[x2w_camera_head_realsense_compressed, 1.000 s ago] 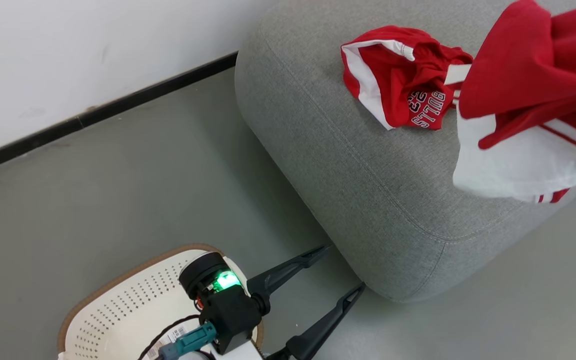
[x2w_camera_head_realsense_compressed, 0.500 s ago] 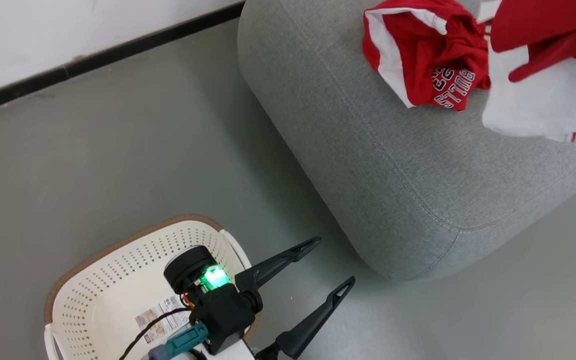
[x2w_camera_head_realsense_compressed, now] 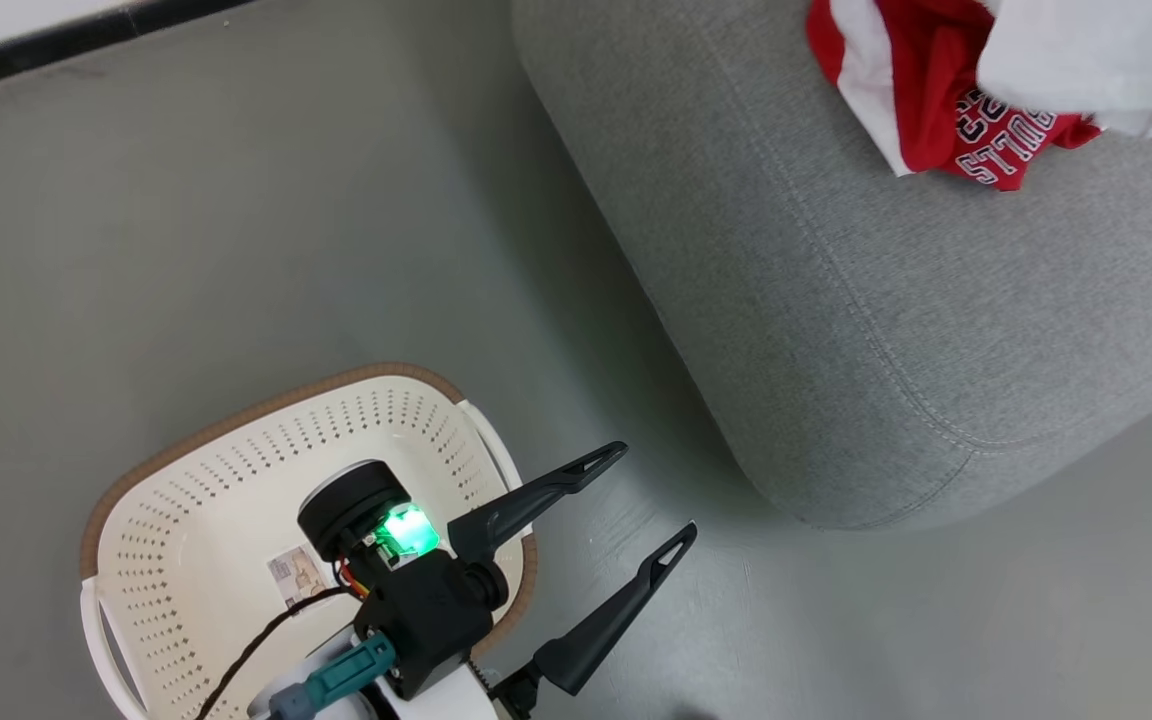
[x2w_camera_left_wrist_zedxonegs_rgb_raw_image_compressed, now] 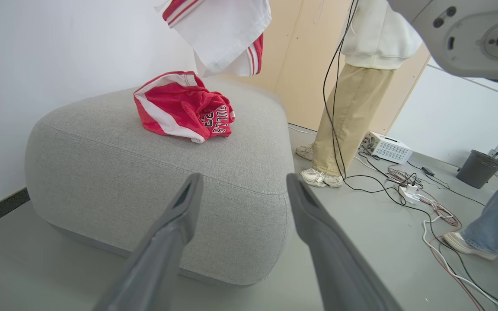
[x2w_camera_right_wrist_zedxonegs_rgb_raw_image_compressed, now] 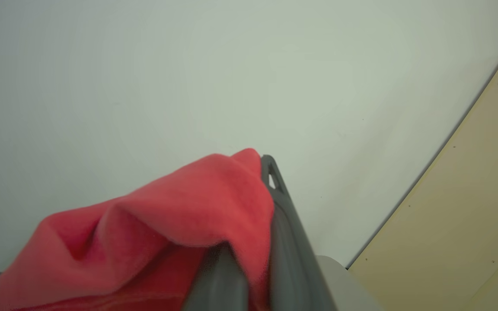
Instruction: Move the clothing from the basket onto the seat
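Cream basket [x2w_camera_head_realsense_compressed: 186, 470] sits on the floor under the left hand's wrist. More of it is in frame than a second ago because the head camera swung; the things themselves didn't shift. The left hand [x2w_camera_head_realsense_compressed: 656, 490] is spread wide as before and holds nothing, fingers out past the basket's brown rim, tips pointing at the seat [x2w_camera_head_realsense_compressed: 836, 330] close ahead. On the seat top, beyond the left hand and to its right, the lettered red garment [x2w_camera_head_realsense_compressed: 936, 120] lies crumpled. Just beside it the white-panel garment [x2w_camera_head_realsense_compressed: 1076, 50] hangs in the air over the seat, now cut by the frame's top edge. The right hand [x2w_camera_right_wrist_zedxonegs_rgb_raw_image_compressed: 263, 177] stays pressed together, pinching that garment's red cloth, up in front of the wall.
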Robot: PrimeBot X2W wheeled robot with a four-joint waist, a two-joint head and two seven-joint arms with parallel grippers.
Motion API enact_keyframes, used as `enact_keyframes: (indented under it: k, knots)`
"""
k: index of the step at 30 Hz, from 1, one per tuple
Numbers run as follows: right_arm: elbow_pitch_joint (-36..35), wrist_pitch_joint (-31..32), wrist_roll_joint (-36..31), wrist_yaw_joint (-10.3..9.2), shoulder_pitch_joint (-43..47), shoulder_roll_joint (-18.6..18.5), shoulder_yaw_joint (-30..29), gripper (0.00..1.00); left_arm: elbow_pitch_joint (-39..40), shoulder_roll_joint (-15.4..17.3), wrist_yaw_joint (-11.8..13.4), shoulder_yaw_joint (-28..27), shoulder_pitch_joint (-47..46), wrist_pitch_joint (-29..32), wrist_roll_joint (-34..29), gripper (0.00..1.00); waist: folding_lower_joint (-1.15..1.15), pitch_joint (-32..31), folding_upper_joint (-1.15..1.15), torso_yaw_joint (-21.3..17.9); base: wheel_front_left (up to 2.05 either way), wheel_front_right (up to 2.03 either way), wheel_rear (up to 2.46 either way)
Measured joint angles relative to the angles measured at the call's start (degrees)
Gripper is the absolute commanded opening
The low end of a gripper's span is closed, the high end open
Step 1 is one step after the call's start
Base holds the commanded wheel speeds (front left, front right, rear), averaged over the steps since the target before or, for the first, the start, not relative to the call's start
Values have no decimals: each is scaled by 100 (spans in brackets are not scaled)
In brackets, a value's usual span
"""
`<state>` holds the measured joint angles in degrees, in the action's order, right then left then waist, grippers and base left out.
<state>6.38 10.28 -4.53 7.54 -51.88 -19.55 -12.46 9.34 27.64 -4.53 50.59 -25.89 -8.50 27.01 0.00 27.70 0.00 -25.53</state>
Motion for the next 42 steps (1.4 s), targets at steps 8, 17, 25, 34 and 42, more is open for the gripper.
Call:
enact_keyframes:
  k: [8, 17, 25, 34, 42]
  knots:
    - [323, -21, -71, 0, -514, -42, -202, 0, 201, 126, 47, -21, -44, 101, -90, 100, 0, 363, 0, 170, 0, 0, 0]
    - [798, -115, -224, 1, -793, -88, -602, 0, 377, 265, 47, -19, -194, 288, -207, 100, 0, 750, 0, 358, 0, 0, 0]
    - [1457, -60, -314, 1, -796, -18, -788, 0, 510, 324, 47, -45, -269, 347, -224, 100, 0, 1099, 0, 544, 0, 0, 0]
    - [2283, 760, -231, 1, -557, 303, -916, 0, 570, 352, 42, -59, -411, 397, -249, 100, 0, 1388, 0, 682, 0, 0, 0]
    - [2553, 1397, -202, 0, -565, 266, -1138, 0, 582, 400, 13, -103, -601, 402, -257, 100, 0, 1542, 0, 740, 0, 0, 0]
